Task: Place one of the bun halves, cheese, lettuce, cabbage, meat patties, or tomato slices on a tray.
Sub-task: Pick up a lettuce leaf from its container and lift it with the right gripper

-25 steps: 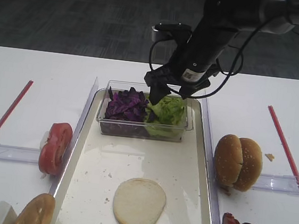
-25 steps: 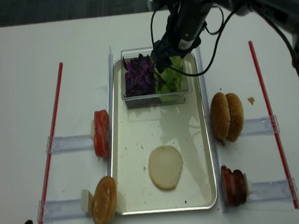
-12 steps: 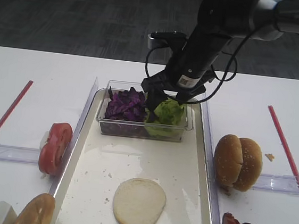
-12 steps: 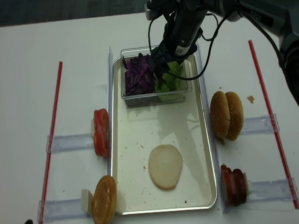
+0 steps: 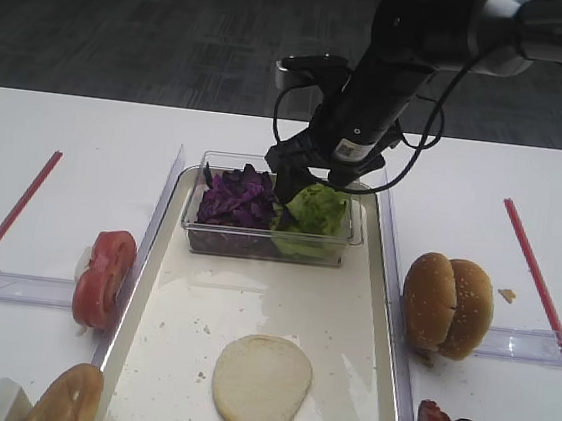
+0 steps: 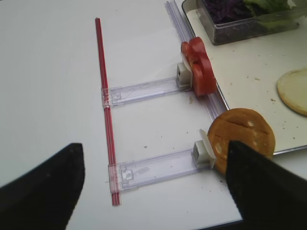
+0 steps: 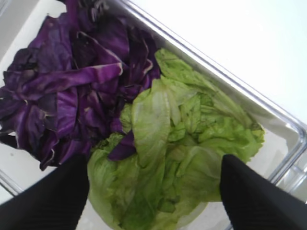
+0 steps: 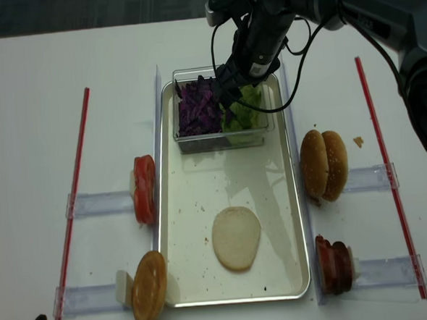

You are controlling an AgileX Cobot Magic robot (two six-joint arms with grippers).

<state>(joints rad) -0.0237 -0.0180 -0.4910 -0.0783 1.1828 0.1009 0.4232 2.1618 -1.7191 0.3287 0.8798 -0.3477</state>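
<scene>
White table (image 5: 68, 128), dark floor (image 5: 130, 24)

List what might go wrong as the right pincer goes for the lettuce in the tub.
1. A purple cabbage shred lies across the lettuce, between the open right pincer fingers; it may get pinched along.
2. The leaves overlap in a loose heap, so closing may lift several at once.
3. The clear tub stands on the tray, apparently loose; a finger catching its wall might shift it.
</scene>
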